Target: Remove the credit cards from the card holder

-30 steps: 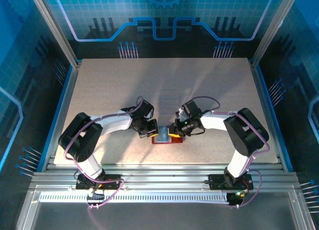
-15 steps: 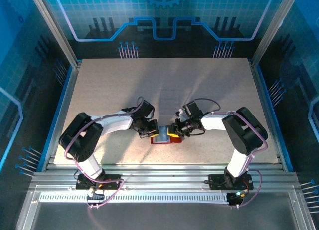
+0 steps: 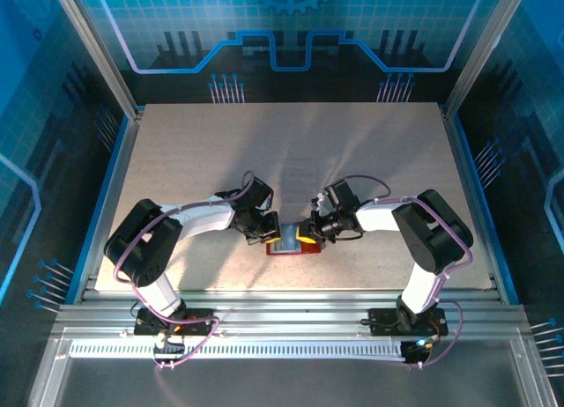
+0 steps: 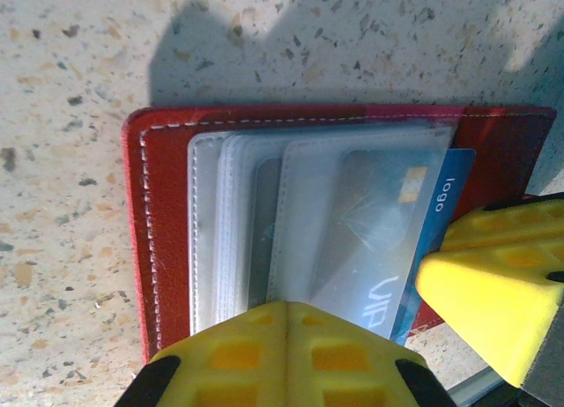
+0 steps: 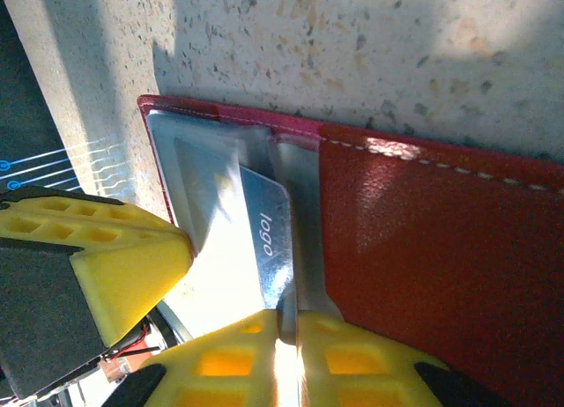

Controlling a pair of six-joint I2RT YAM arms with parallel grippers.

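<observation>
Red card holder [image 4: 167, 231] lies open at 6 o'clock on the table [image 3: 220, 151]. Left gripper [image 4: 285, 323] at its 9 o'clock, fingers pressed together over the clear sleeves [image 4: 256, 204]. Right gripper [image 5: 284, 329] at its 3 o'clock, closing on the blue logo card [image 4: 448, 191].

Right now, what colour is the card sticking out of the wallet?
The credit card is blue with white lettering; clearest in left wrist view.

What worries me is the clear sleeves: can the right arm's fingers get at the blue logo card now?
Probably yes. The blue plastic card printed "logo" sticks out past the clear sleeves of the red folding card holder, and the right fingers are closing on its exposed edge.
</observation>
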